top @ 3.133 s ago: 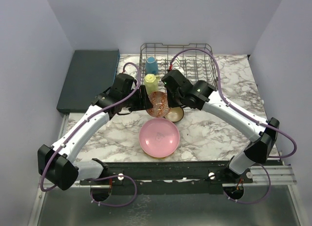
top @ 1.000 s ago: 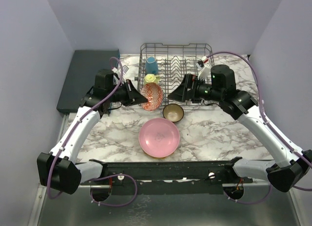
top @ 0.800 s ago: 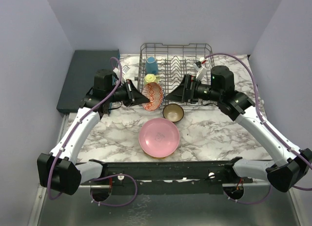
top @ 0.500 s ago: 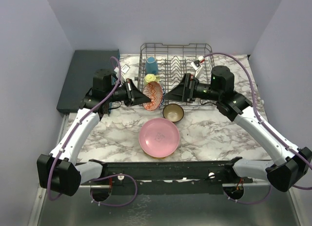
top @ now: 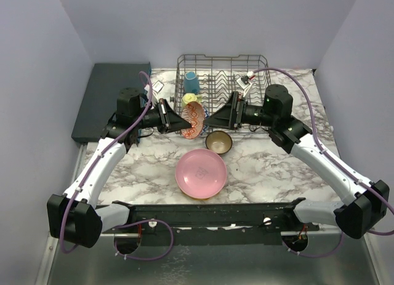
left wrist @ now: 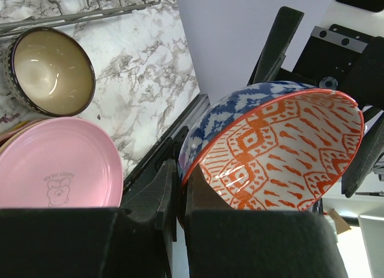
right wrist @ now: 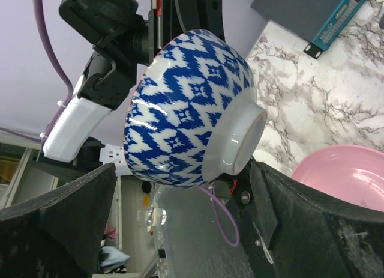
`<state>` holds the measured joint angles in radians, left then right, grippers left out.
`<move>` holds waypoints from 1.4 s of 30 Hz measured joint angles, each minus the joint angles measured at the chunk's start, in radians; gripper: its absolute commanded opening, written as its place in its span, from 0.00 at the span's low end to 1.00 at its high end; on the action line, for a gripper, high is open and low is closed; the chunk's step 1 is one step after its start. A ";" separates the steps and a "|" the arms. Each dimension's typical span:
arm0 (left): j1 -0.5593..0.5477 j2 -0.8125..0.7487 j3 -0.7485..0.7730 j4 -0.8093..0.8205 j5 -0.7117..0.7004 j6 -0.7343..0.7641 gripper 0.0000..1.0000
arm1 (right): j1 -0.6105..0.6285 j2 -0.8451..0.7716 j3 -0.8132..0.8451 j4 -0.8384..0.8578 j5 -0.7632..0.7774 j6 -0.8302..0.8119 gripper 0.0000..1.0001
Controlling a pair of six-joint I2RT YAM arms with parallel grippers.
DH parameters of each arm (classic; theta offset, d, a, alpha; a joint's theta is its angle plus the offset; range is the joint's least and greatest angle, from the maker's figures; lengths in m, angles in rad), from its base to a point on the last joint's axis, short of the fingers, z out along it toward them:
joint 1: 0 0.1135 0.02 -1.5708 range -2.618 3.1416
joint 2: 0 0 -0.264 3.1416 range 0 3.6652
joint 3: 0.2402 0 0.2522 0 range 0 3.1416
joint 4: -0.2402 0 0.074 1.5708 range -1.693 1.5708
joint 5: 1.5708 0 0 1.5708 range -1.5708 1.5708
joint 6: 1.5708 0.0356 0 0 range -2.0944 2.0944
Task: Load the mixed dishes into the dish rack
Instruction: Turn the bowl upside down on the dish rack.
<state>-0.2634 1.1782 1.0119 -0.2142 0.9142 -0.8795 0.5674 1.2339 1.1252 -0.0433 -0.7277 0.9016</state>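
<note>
Held aloft by rim, clamped in L gripper (top: 180, 120), just in front of dish rack (top: 246, 59) at table's (top: 277, 165) far edge: blue-white bowl (top: 194, 120) w/ orange inside. R gripper (top: 211, 120) spread wide, facing bowl's foot, close.

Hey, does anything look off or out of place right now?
Nothing looks spilled or broken. The only oddity: the blue-and-orange patterned bowl hangs on its side above the table, pinched at the rim by the left gripper, the open right gripper facing its base.
</note>
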 measured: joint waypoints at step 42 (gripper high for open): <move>0.000 -0.037 -0.038 0.003 -0.108 0.032 0.00 | 0.012 0.056 -0.023 0.139 0.035 0.130 0.84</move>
<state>-0.2630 1.1412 0.9741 -0.2108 0.8062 -0.8478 0.5793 1.2903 1.1027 0.0959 -0.6922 1.0313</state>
